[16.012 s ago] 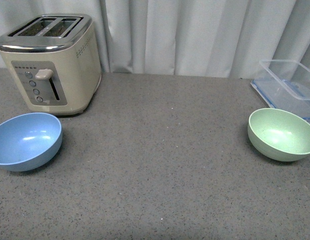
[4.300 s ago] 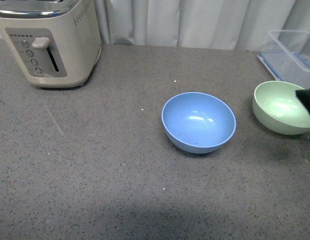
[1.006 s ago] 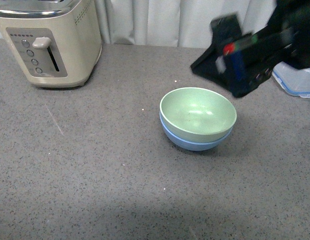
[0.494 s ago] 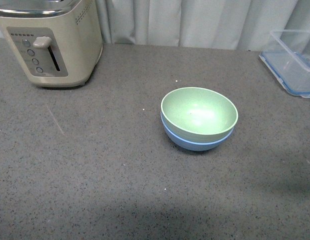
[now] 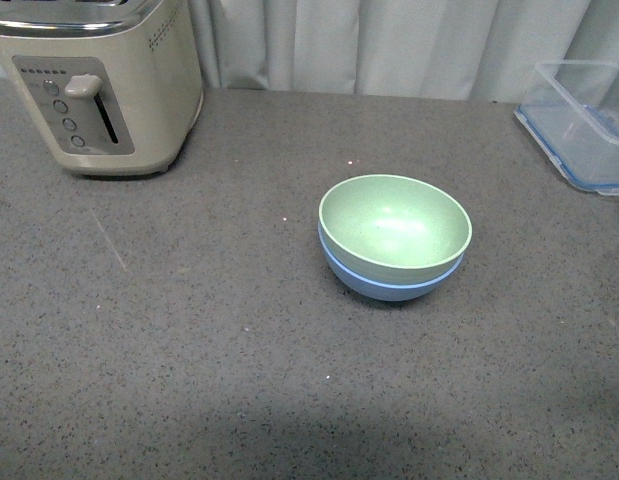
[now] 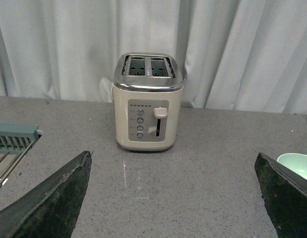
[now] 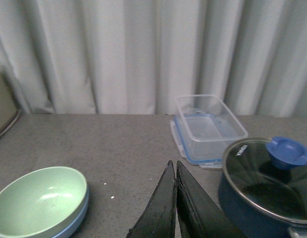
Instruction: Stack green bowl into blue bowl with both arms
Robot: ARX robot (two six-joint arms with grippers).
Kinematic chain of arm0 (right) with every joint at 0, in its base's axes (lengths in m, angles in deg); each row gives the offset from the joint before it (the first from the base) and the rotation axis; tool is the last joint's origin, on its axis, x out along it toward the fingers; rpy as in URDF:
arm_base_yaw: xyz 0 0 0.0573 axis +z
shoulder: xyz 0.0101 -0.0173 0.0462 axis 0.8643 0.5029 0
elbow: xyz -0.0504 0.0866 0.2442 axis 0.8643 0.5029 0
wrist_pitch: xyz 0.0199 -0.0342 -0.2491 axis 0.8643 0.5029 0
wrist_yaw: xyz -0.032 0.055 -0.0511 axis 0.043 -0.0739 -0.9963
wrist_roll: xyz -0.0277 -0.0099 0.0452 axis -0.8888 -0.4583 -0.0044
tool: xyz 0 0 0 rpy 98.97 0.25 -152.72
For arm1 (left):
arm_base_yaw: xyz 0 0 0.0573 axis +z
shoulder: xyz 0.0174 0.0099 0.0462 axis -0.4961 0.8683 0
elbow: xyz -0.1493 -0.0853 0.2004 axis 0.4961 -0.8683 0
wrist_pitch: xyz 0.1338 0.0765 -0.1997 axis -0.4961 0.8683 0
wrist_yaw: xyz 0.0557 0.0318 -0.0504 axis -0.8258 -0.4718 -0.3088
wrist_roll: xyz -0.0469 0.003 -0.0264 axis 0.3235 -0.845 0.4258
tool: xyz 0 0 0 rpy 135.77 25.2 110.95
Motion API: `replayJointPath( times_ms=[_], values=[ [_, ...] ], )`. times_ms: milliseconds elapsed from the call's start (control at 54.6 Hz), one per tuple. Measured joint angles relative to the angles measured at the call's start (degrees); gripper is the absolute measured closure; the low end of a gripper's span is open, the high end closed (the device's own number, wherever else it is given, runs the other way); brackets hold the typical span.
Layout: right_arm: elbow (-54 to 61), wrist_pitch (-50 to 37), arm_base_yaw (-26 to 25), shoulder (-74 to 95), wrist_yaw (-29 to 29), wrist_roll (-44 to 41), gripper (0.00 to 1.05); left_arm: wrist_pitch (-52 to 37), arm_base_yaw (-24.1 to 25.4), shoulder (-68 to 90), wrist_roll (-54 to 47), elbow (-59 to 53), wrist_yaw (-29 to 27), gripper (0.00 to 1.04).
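Cream toaster [image 5: 96,85], clear plastic container [image 5: 583,125], lidded blue pot [image 7: 265,186], grey countertop [image 5: 189,340]

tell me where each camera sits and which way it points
Front view: on the robot's body, looking down at the table and stacked green bowl in blue bowl; no arm shows.
Left wrist view: faces the toaster; open left tool frames it.
Right wrist view: faces the clear container and pot; right tool shut.
All three share the green bowl.
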Motion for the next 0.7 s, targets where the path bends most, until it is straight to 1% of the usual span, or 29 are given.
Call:
replayJointPath(
  times_ms=[128,695],
  values=[
    [0.48,4.57,-1.44,-5.2,0.09,0.02,1.04,0.0,0.0,0.0,0.0,0.0,-0.07,0.06],
    [0.61,22.47,-1.44,-24.44,0.35,0.02,1.04,0.0,0.0,0.0,0.0,0.0,-0.07,0.06]
  ],
)
